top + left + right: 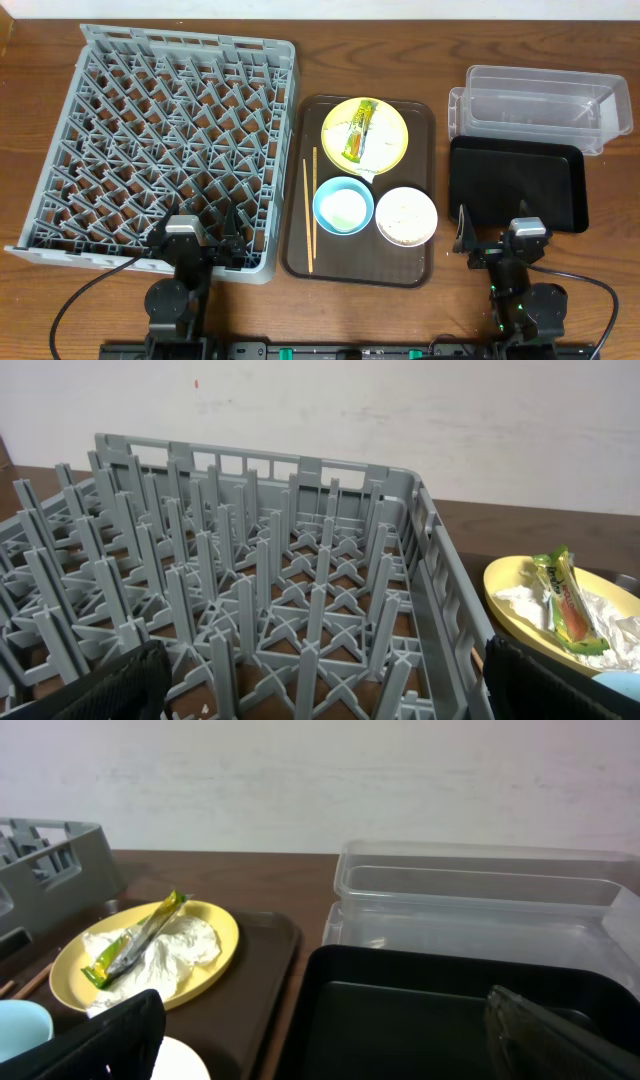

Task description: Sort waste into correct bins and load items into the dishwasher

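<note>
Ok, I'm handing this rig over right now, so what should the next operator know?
Left hand: open, empty, at the rack's near edge.
Right hand: open, empty, by the black tray.
Brown tray holds the plate with wrapper and tissue, blue bowl, white bowl with scraps, chopsticks.
Done: nothing; rack, tub and black tray are empty.
Left: bin the waste, rack the dishes.

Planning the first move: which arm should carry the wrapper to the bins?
Right, probably: the right gripper sits by the black tray and clear tub; the left gripper faces the rack.
</note>
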Robot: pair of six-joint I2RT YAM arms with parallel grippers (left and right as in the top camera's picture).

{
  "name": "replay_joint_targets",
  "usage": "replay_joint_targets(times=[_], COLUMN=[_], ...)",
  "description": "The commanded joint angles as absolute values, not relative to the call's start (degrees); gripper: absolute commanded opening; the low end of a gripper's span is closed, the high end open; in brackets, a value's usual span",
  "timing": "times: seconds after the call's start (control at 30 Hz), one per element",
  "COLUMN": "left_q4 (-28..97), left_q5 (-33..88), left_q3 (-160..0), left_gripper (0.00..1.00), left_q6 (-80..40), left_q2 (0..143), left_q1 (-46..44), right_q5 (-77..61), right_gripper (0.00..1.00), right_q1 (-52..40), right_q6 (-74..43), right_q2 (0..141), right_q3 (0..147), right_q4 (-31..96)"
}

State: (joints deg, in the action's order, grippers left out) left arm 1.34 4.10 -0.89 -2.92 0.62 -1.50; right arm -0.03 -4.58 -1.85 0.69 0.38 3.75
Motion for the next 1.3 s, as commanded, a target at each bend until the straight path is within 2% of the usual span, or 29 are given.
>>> replay_joint_targets(times=[0.0, 0.2, 0.37, 0.53, 0.63, 0.87, 1.03, 1.2, 1.27], left_q4=[3.5, 5.8, 16.1, 27.0, 33.7, 46.6, 49.6, 49.7, 49.7], left_q5=[4.7, 4.7, 4.4, 4.4, 4.5, 4.5, 4.5, 4.5, 4.5], left_q3=[-0.2, -3.0, -12.4, -24.6, -32.0, -44.5, -47.4, -47.4, -47.4], left_gripper=[1.00, 1.00, 1.00, 1.00, 1.00, 1.00, 1.00, 1.00, 1.00], left_q6=[-2.2, -3.7, -3.7, -3.7, -4.0, -5.2, -5.2, -5.2, -5.2], left_q2=[0.2, 1.0, 7.5, 20.4, 29.4, 42.7, 46.4, 46.3, 46.3], left_q1=[-1.1, -1.1, -1.1, -1.1, -1.1, -1.1, -1.1, -1.1, -1.1], right_q5=[0.1, -0.7, -1.0, -5.8, -10.9, -22.9, -23.4, -31.4, -30.0], right_gripper=[0.99, 0.99, 0.99, 0.99, 0.99, 0.99, 0.99, 0.99, 0.98], right_q1=[-4.9, -4.9, -4.9, -4.9, -4.9, -5.1, -6.8, -7.9, -10.1], right_q6=[-3.8, -9.2, -8.6, -3.5, -3.5, 1.4, 3.2, -3.2, -3.1], right_q2=[0.4, 1.0, 8.6, 28.8, 45.2, 71.8, 85.5, 91.0, 92.3], right_q3=[0.3, 1.5, 8.1, 22.4, 36.6, 62.7, 75.7, 77.1, 77.1], right_q4=[3.2, 2.3, 2.8, 4.7, 12.4, 30.1, 42.1, 31.0, 27.0])
